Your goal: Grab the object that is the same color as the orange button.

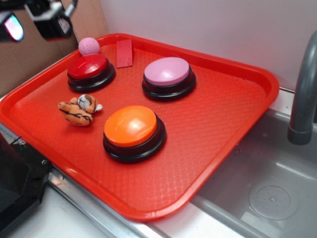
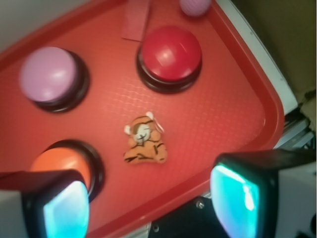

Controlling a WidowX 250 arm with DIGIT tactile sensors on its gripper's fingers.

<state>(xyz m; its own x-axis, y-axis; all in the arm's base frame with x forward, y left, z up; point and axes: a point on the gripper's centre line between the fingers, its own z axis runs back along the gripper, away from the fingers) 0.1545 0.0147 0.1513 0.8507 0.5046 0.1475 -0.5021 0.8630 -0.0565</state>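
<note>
Hovering above the red tray, my gripper held nothing, jaws spread wide; the plush tiger lay beside the orange button.

Orange black-striped tiger; orange button

red tray: three buttons, tiger, pink ball, red piece.

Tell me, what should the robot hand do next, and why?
Probably move forward and down over the small orange striped plush tiger. It matches the big round orange button and lies untouched on the red plastic tray. The gripper is open and high above the tray, with the tiger ahead of its fingers.
</note>
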